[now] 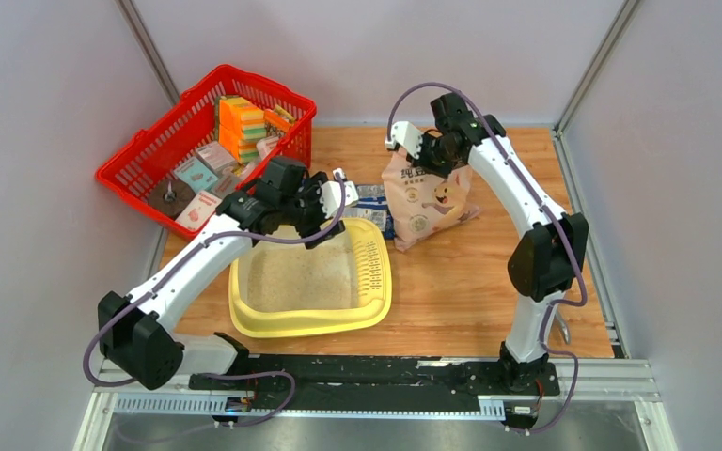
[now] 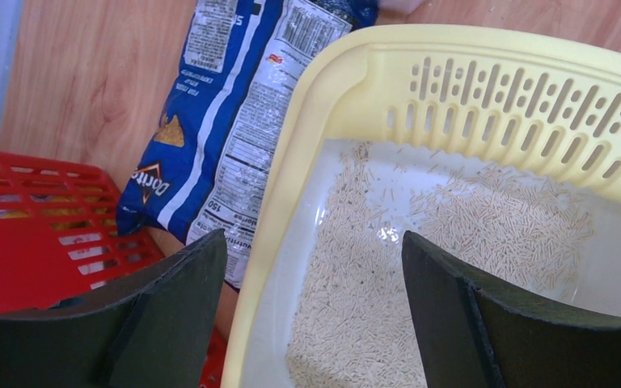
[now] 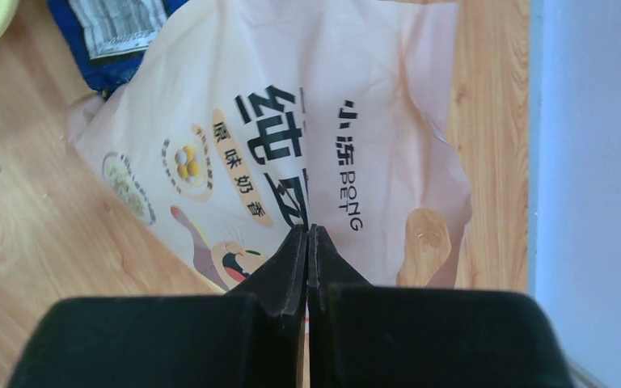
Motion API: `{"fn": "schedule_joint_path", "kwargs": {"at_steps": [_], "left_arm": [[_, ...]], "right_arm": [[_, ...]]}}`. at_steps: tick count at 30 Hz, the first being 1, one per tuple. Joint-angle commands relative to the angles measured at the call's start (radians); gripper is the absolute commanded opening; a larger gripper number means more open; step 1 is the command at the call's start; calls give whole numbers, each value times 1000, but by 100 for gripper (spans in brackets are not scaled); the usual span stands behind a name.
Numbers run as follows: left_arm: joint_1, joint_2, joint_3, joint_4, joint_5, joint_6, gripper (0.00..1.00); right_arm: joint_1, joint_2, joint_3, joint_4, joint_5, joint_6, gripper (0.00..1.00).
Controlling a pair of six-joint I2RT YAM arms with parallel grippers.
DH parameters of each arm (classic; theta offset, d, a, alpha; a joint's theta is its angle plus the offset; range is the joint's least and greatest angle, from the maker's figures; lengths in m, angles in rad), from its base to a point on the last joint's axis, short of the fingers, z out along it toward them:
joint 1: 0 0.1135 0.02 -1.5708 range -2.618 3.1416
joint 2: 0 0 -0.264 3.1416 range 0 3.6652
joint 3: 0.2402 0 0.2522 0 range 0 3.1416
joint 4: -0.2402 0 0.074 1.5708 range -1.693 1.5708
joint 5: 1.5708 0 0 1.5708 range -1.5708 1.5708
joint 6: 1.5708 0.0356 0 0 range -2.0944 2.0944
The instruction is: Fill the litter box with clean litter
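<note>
With left claw (image 2: pixel 311 242) spread wide over the litter box (image 1: pixel 312 329) on the table (image 1: pixel 470 291) and right claw (image 3: pixel 307 230) pressed together, perhaps pinching the tan bag (image 3: pixel 372 121) beside it, let go of the bag.

The left arm (image 1: pixel 197 258) stretches forward and to the right from its base. The left gripper (image 2: pixel 311 267) tilts downward with its jaws spread wide and nothing between them. The right arm (image 1: pixel 526 202) rises, bends at the elbow and reaches forward-left. The right gripper (image 3: pixel 307 236) points down, its fingers (image 3: pixel 287 271) pressed flat together.
</note>
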Motion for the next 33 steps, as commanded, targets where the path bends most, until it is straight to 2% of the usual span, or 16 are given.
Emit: {"fn": "schedule_joint_path", "kwargs": {"at_steps": [1,5,8,9,13,17,19,20,21,26,28,29,31,33], "left_arm": [[-3,13,56,2,13,-14,86],[-8,42,83,-13,30,-18,86],[-8,70,114,-2,54,-22,86],[-8,79,134,18,62,-25,86],[-8,127,189,126,142,-49,85],[-8,186,203,318,237,-55,85],[-8,219,213,410,296,-43,85],[-8,252,220,439,307,-46,85],[-8,271,239,479,309,-54,85],[-8,377,351,460,300,-130,85],[-8,378,379,437,324,-150,85],[-8,371,384,423,333,-163,85],[-8,343,384,368,349,-164,84],[-8,319,358,310,350,-158,84]], "right_arm": [[-3,-18,129,222,31,189,0],[-3,-59,52,242,53,298,0],[1,-124,-21,233,-2,280,0],[1,-134,-52,212,-56,269,0],[4,-154,-95,161,-93,283,0],[-3,-150,-75,193,-67,367,42],[-20,-135,-39,201,-76,407,49],[-25,-130,-28,204,-78,418,56],[-34,-122,-19,206,-84,427,57],[-66,-114,67,219,-104,493,69],[-117,-140,93,201,-168,510,76],[-144,-151,110,186,-206,504,84],[-244,-179,109,131,-356,454,91],[-333,-196,98,63,-477,284,95]]}}
